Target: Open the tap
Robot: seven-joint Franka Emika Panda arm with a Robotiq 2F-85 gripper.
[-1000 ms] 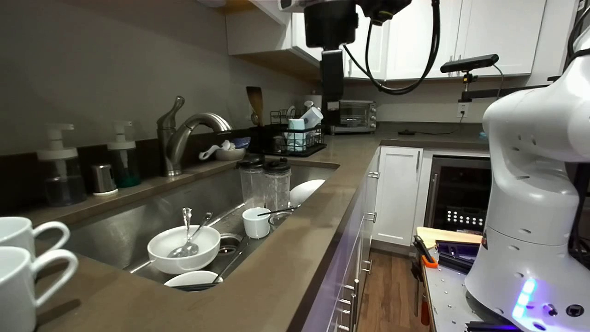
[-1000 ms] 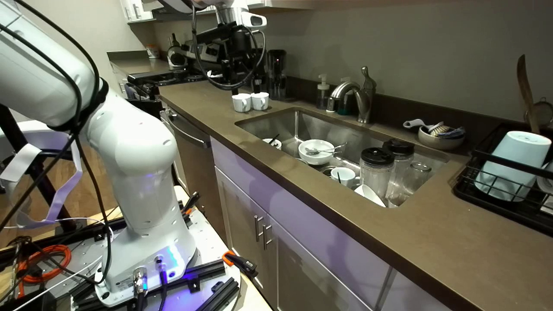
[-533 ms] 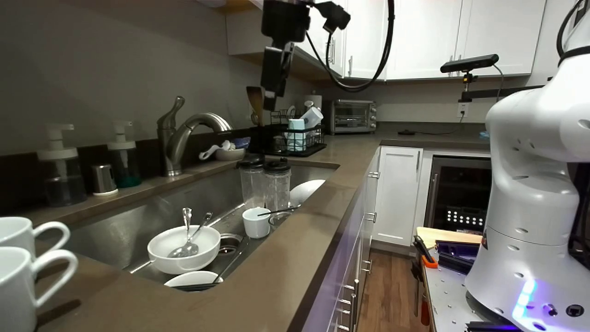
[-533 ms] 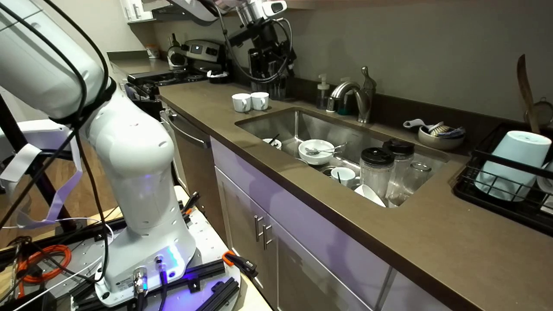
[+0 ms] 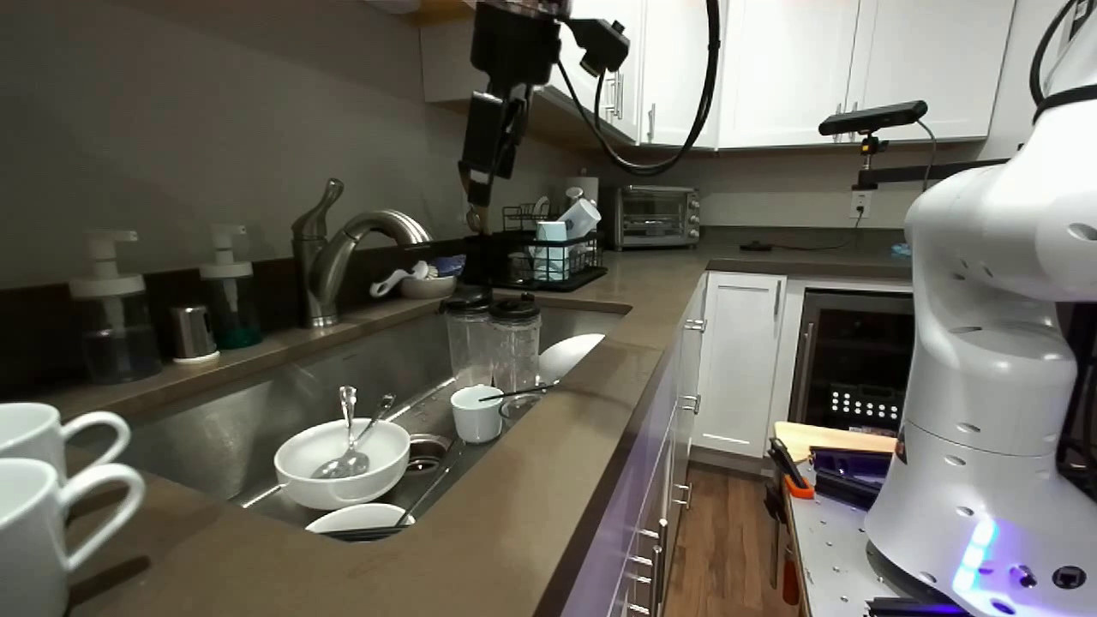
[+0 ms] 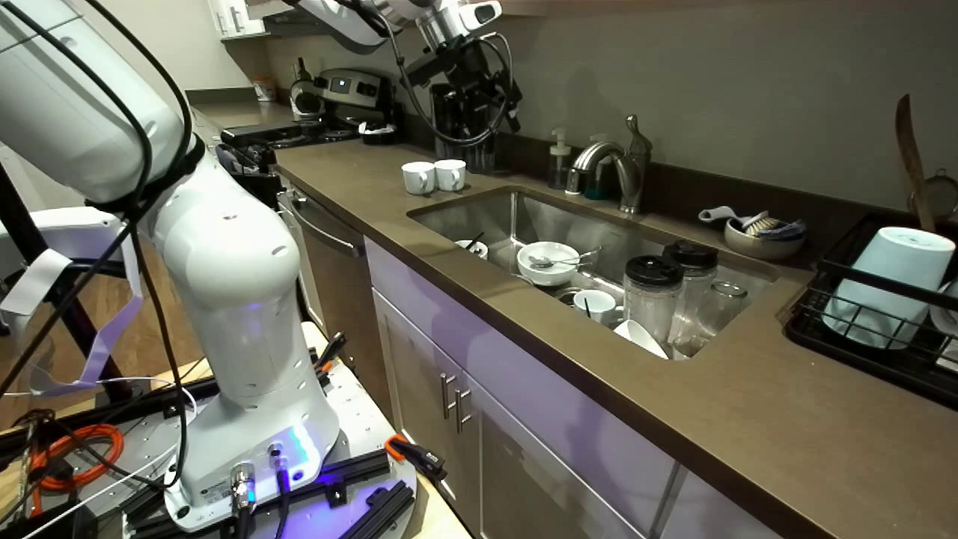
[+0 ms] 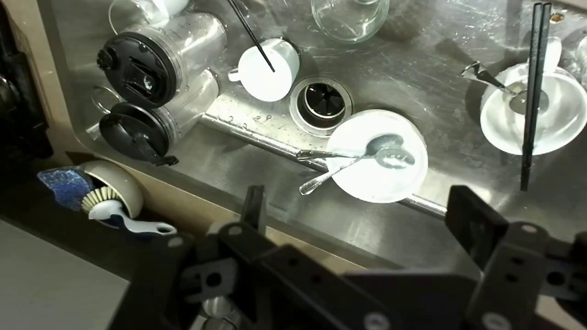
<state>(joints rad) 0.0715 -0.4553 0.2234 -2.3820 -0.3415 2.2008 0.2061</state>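
The tap (image 5: 321,270) is brushed steel with an arched spout and a slim lever handle (image 5: 321,206) on top. It stands behind the sink and also shows in an exterior view (image 6: 630,176), with its lever upright. My gripper (image 5: 487,184) hangs in the air above the sink, tilted, higher than the spout and apart from the tap. In the wrist view the gripper (image 7: 362,208) has its black fingers wide apart with nothing between them. A small silver part shows behind the left finger there; I cannot tell whether it is the tap.
The sink (image 7: 367,238) holds a white bowl (image 7: 376,176) with spoons, a white mug (image 7: 268,73), lidded clear bottles (image 7: 137,68) and chopsticks (image 7: 534,96). Soap dispensers (image 5: 227,296) stand beside the tap. A brush bowl (image 6: 763,236) and dish rack (image 6: 861,322) stand on the counter.
My gripper has moved over the sink toward the tap's wall and tilted. In the last half second it has moved slightly further and lower. The tap has not moved.
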